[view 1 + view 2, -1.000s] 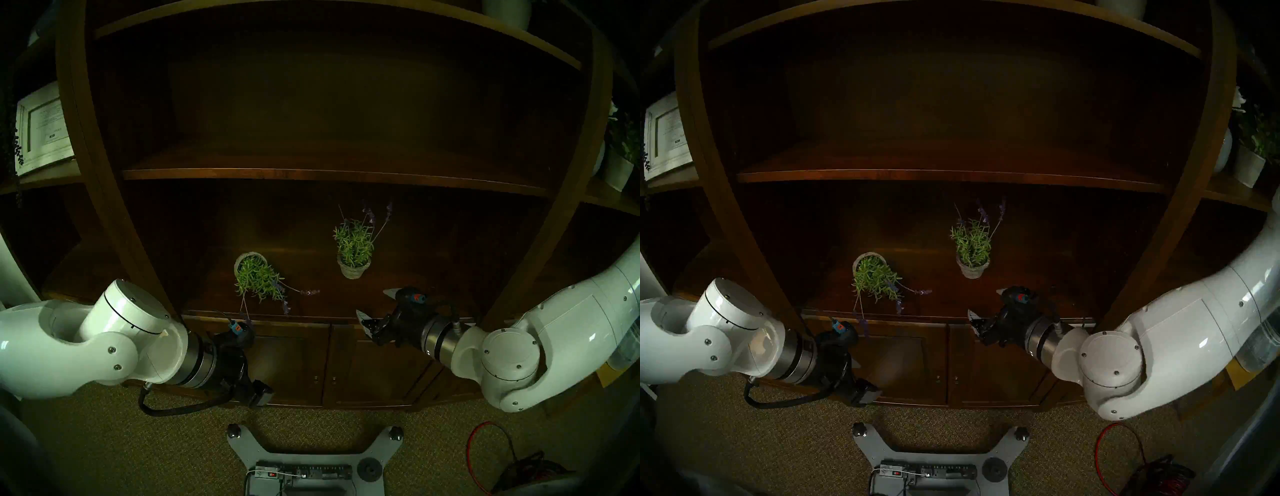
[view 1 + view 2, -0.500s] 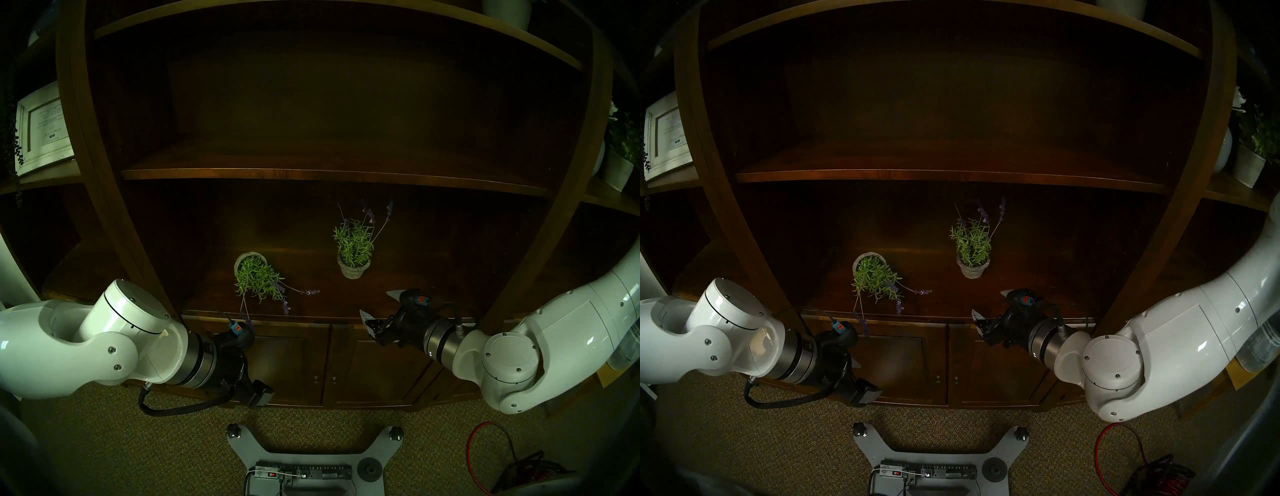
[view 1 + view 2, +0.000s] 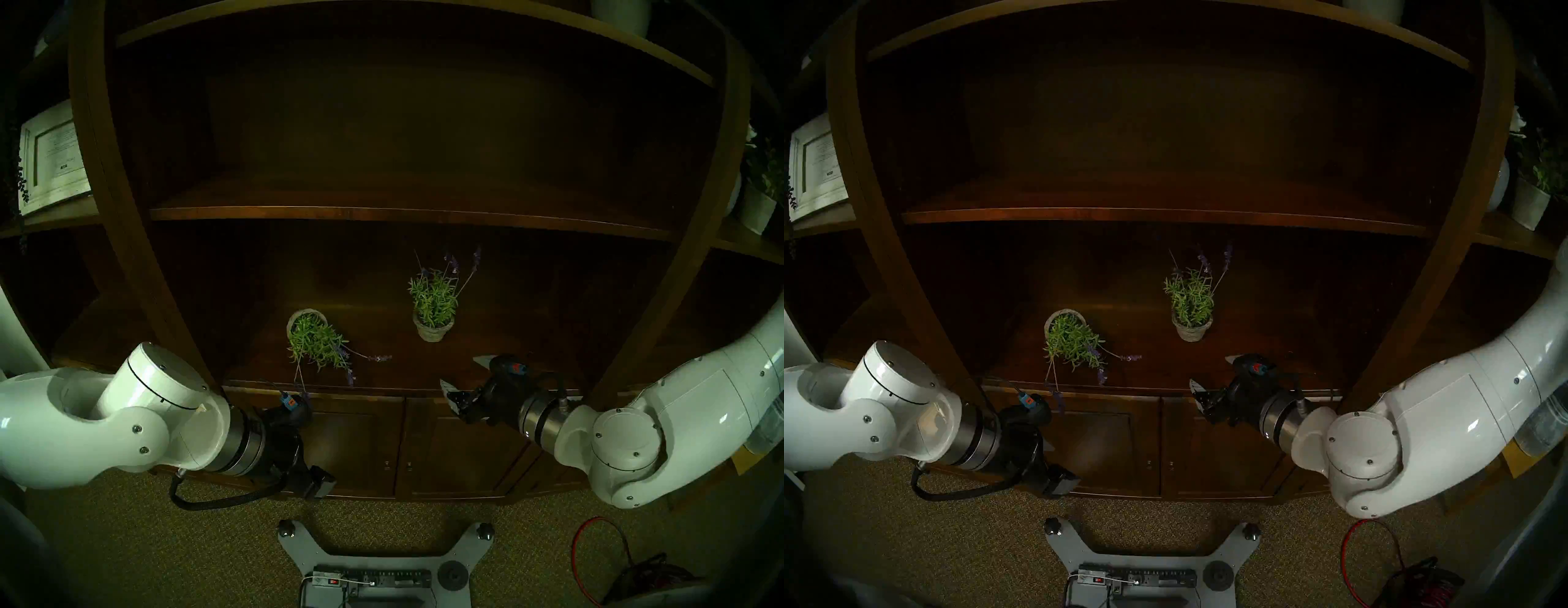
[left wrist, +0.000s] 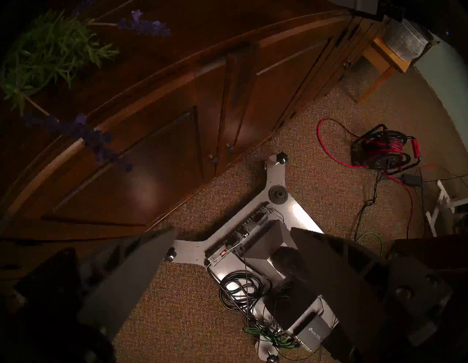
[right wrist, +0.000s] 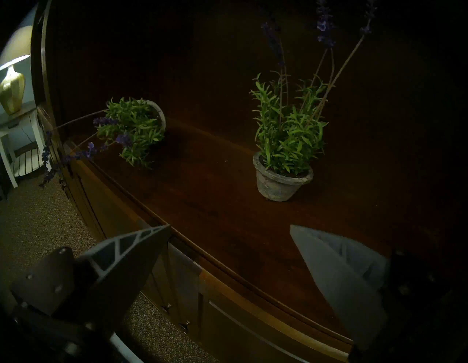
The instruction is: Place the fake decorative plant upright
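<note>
The fake decorative plant (image 3: 316, 344) (image 3: 1072, 342) lies tipped on its side on the left part of the dark wooden shelf (image 3: 403, 365), with its grey pot (image 3: 303, 316) mouth turned toward me. Its purple flower stems (image 3: 379, 358) hang over the front edge. In the right wrist view the fallen plant (image 5: 134, 129) is far to the left. My right gripper (image 3: 462, 372) (image 3: 1211, 372) (image 5: 229, 226) is open and empty at the shelf's front edge, well right of it. My left gripper (image 4: 233, 229) is open and empty below the shelf, pointing at the floor, with the plant's leaves (image 4: 50, 50) in its view's upper left corner.
A second potted plant (image 3: 432, 305) (image 5: 286, 142) stands upright at mid-right of the shelf, just behind my right gripper. A shelf board (image 3: 382, 214) lies overhead, and wooden uprights (image 3: 186, 339) flank the bay. Below are cabinet doors (image 3: 403, 446), my base (image 3: 382, 564) and a red cable reel (image 4: 379, 149).
My right gripper has shifted slightly to the right along the shelf's front edge, still open. The left arm and both plants have not moved.
</note>
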You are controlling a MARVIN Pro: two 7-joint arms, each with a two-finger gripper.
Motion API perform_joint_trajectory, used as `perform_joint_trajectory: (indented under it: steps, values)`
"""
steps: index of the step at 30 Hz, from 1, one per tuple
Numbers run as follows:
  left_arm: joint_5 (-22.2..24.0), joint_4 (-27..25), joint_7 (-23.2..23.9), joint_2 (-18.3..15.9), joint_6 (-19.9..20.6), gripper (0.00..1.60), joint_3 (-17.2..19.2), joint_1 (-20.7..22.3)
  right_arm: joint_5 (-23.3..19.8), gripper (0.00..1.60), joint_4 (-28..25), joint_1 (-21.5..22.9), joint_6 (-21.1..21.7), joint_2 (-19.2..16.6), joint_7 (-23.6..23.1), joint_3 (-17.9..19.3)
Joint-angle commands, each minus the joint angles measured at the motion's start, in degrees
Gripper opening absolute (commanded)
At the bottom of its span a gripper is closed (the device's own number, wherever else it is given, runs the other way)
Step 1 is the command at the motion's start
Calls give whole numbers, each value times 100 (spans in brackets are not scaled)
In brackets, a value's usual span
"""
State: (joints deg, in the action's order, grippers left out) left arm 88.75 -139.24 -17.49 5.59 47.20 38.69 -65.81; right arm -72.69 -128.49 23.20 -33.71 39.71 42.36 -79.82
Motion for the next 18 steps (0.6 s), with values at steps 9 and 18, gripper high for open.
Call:
perform_joint_trajectory:
  steps: [9, 18]
  values:
    - [1, -17, -8, 14, 8, 160, 83, 73, 68, 160, -6, 75, -63, 2, 1, 89]
    - [1, -17, -8, 14, 8, 160, 83, 73, 69, 160, -6, 75, -63, 3, 2, 89]
